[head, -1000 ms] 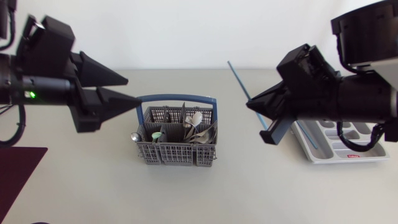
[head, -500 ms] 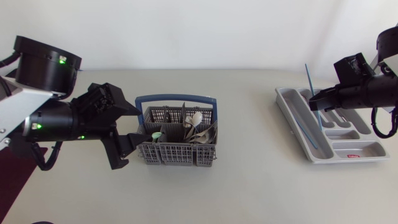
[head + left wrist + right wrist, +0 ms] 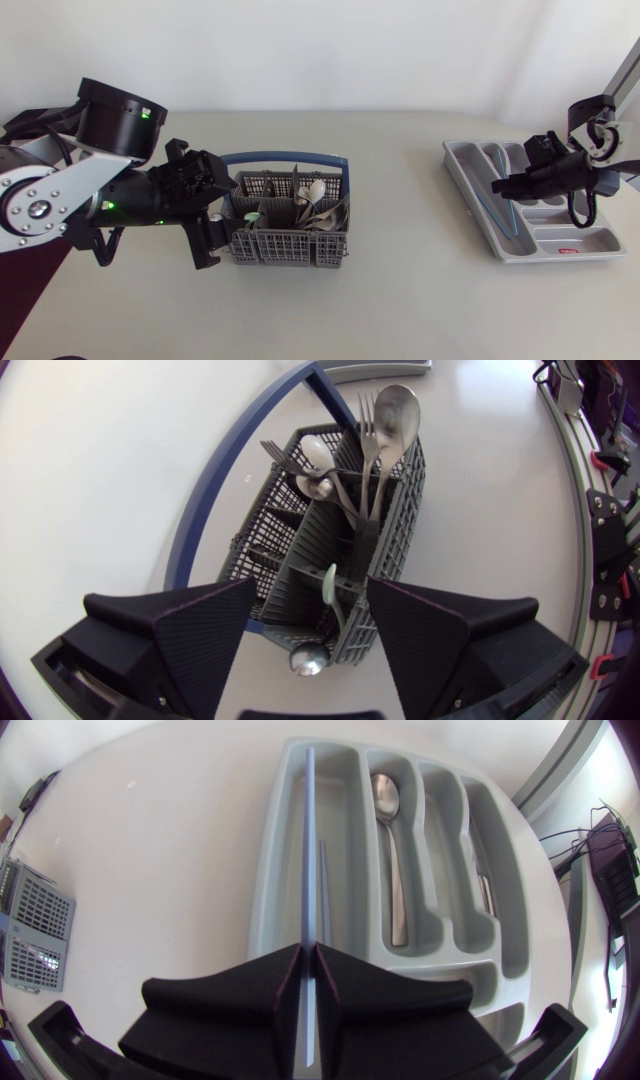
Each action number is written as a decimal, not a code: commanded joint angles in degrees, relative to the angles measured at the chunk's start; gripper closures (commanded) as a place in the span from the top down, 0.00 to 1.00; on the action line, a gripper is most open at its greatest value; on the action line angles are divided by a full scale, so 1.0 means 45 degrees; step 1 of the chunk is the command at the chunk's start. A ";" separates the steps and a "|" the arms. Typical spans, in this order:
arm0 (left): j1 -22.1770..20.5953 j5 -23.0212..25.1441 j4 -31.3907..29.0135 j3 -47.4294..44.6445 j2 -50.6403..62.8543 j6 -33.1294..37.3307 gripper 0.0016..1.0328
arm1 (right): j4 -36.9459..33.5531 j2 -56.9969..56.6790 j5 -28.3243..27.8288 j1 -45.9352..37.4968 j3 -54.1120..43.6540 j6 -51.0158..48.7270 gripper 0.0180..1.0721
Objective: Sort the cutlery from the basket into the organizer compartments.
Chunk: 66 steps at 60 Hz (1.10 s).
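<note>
Placing the blue stick (image 3: pixel 308 850) is the step in hand. The right tool (image 3: pixel 309 952) is clamped on it, and it lies low along the outermost long compartment of the organizer (image 3: pixel 268 870), beside a shorter blue piece (image 3: pixel 322 890). Next, I judge, the tool must part its fingers and let go. The stick looks thin, straight and light. The left tool (image 3: pixel 310 588) hangs spread open over the basket (image 3: pixel 290 530).

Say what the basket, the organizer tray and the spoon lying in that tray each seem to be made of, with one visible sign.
Basket: probably moulded plastic, matte grey; thin lattice walls.
Organizer tray: likely plastic too, smooth pale grey with a soft sheen; rounded one-piece compartments.
Spoon: apparently polished metal; bright mirror-like glints on bowl and handle.
</note>
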 commanded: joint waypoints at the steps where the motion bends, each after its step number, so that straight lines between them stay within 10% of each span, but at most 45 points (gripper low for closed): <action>1: -0.0111 -0.0264 0.0371 -0.0422 0.0361 0.0718 0.72 | 0.0210 0.0841 0.0093 -0.0101 0.0387 0.0402 0.07; 19: -0.0346 -0.0674 0.0742 -0.0207 0.1122 0.1011 0.61 | 0.0913 0.1817 0.0503 0.0211 0.0211 0.0499 0.15; 43: -0.0404 -0.0713 0.0937 -0.0110 0.1884 0.0855 0.36 | 0.1050 0.0352 0.0796 0.0407 -0.0628 0.0460 0.81; 66: -0.0541 -0.0713 0.1055 -0.0325 0.1962 0.0855 0.03 | 0.0249 -0.2909 0.0991 0.1403 -0.1644 0.0460 0.86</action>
